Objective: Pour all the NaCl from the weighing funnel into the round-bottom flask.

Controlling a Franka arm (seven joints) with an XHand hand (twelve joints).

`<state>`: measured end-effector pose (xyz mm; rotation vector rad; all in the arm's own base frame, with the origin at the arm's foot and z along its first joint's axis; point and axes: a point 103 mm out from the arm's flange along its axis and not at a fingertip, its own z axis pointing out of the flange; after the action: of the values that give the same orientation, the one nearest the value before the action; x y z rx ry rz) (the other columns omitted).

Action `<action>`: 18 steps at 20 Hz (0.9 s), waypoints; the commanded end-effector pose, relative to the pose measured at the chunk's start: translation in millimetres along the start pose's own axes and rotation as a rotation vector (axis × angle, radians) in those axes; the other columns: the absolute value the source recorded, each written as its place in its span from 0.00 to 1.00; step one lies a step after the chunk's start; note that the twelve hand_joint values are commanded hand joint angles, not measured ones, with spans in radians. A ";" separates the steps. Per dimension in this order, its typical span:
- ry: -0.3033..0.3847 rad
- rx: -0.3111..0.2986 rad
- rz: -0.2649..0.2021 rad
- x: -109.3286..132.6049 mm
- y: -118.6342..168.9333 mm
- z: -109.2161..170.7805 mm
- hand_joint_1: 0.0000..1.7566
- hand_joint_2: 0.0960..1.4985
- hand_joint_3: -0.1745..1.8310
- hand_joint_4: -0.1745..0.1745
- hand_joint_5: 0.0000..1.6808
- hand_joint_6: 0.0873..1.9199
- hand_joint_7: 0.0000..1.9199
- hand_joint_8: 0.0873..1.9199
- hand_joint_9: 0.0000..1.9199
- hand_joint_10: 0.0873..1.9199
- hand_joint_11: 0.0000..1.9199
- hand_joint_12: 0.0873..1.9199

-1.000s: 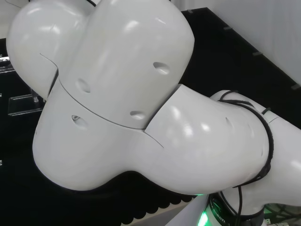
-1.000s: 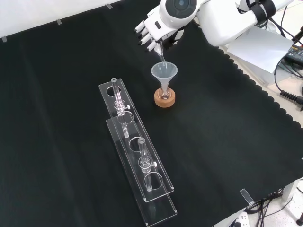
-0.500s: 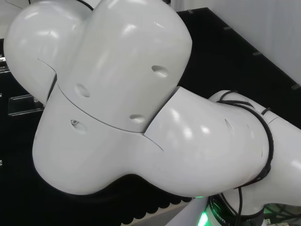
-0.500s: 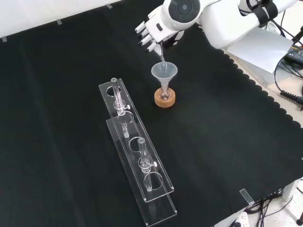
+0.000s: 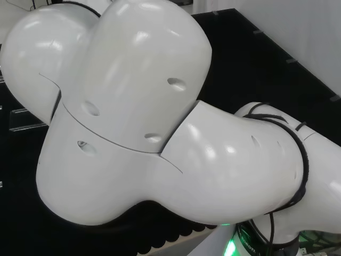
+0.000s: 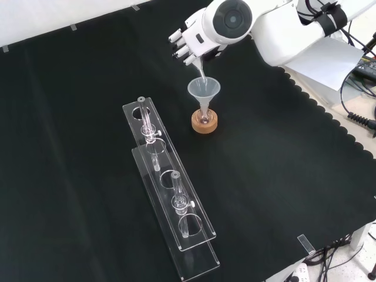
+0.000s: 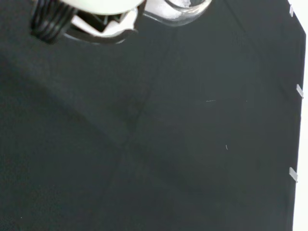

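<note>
In the front view the hand (image 6: 189, 42) hangs over the back of the cloth, fingers curled round a clear glass weighing funnel (image 6: 200, 67). The funnel is tilted steeply, with its thin stem pointing down into the mouth of a clear plastic funnel (image 6: 204, 89). That funnel sits in the neck of a small round-bottom flask (image 6: 204, 116) on a cork ring (image 6: 205, 124). In the wrist view a clear glass piece with white grains (image 7: 185, 6) shows beside a blurred white part of the hand (image 7: 96, 9). What the flask holds I cannot make out.
A long clear acrylic rack (image 6: 167, 185) lies in front of the flask in the front view, with glass pieces standing in its holes. The arm's white link with a round grey cap (image 6: 235, 20) stands right of the hand. White links (image 5: 133, 117) cover the head view.
The arm's capped link has swung a little to the right in the front view. The hand stays above the plastic funnel with the weighing funnel in it, its stem still in the mouth.
</note>
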<state>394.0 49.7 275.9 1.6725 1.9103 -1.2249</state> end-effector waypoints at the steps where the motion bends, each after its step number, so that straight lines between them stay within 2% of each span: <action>1: -0.031 -0.009 0.004 0.8 -1.6 -3.9 0.61 0.39 0.52 1.00 0.65 0.54 0.37 0.30 0.55 0.17 0.39 0.57; 18: -0.068 -0.016 0.007 3.0 -3.3 -6.0 0.61 0.39 0.52 1.00 0.65 0.54 0.37 0.30 0.54 0.17 0.39 0.57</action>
<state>392.3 58.3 279.4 1.6113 1.8692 -1.2407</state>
